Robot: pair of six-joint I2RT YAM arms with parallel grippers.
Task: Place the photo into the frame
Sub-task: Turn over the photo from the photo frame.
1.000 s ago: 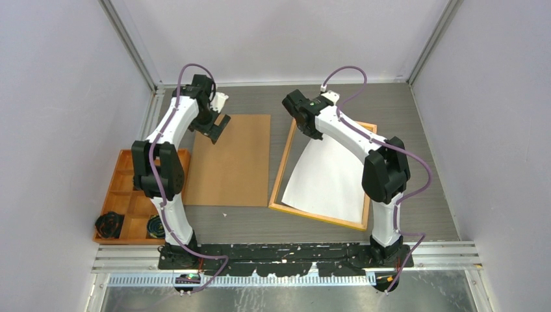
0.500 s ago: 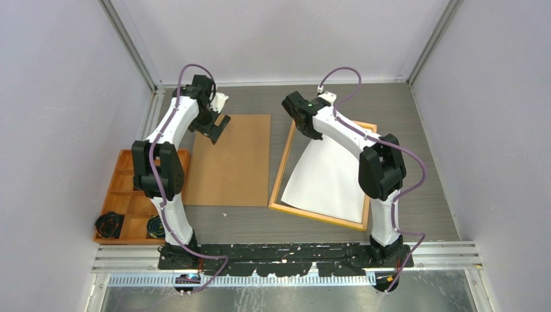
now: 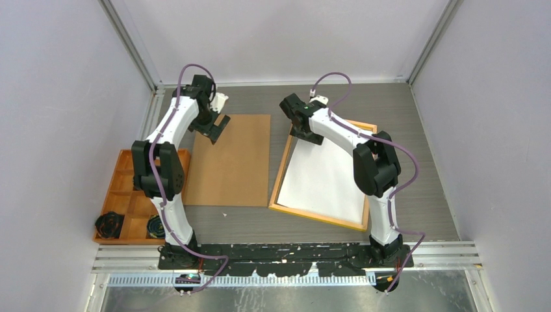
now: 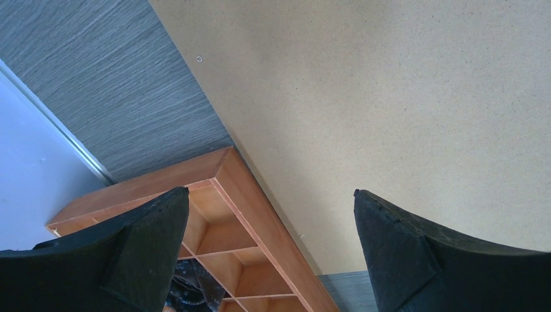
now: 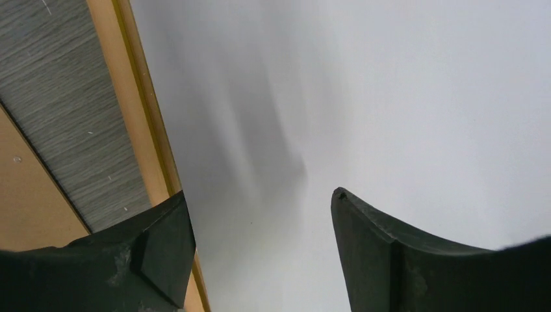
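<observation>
Okay, your right tool [image 3: 309,134] is now standing with both fingers spread and nothing between them. It is hanging just over the far-left corner of the photo [image 3: 325,179].

A second ago that corner was being held up and the sheet looked tapered toward the tool. Now the photo is lying white side up inside the frame [image 3: 281,174] and filling most of the opening. Your right arm has also swung a little left and lower.

I'm reading this as the release just done, so the photo is likely in place.

In the right wrist view a faint ripple is showing in the paper near the tool. The left edge is running close along the frame's wooden rail, but I cannot tell if it is fully seated. The arm is hiding the right edge from above.

Your left tool [image 3: 218,128] is not moving. It is open and empty over the far-left corner of the backing board [image 3: 230,159]. That board is lying flat on the counter [image 3: 260,107], between the orange tray [image 3: 127,195] and the frame.

The next job is probably the board, which is not yet on top of the photo. Watch that the paper is not shifting as you are pulling away.
</observation>
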